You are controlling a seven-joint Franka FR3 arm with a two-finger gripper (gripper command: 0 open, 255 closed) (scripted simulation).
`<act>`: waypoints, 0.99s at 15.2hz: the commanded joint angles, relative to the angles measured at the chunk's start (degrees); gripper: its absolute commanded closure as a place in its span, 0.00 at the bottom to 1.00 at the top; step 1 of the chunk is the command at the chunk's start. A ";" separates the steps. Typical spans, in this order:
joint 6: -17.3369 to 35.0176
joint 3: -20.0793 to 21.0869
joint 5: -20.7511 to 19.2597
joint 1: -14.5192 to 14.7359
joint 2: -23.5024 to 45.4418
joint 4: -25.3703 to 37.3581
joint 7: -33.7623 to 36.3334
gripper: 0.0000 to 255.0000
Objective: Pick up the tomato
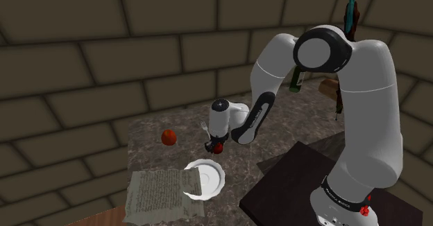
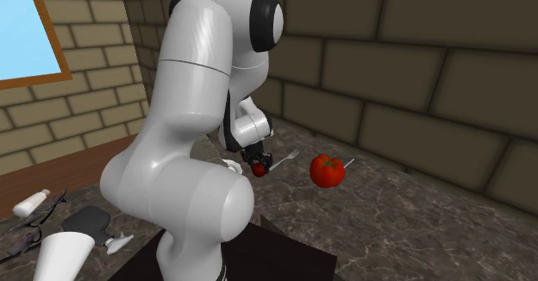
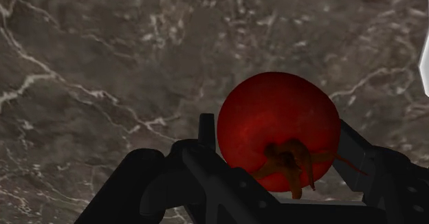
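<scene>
Hand tight on tomato, plate beside.

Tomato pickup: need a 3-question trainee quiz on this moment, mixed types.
1. True or false: the claw is shut on a tomato.
2. In the shoulder view, what sits at the right edge of the paper? A) plate B) cup C) knife
3. How many tomatoes show in the shoulder view?

Key: 1 true. 2 A. 3 two: the held one and a loose tomato on the table.
</scene>
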 commanded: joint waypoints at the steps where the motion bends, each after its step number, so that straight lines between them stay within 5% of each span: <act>1: 0.03 -0.03 -0.04 0.03 0.05 0.03 0.04 1.00; 7: 0.06 -0.05 -0.05 -0.02 0.01 -0.02 0.00 1.00; 15: -3.93 4.55 5.97 -3.56 -6.36 -2.36 -5.78 1.00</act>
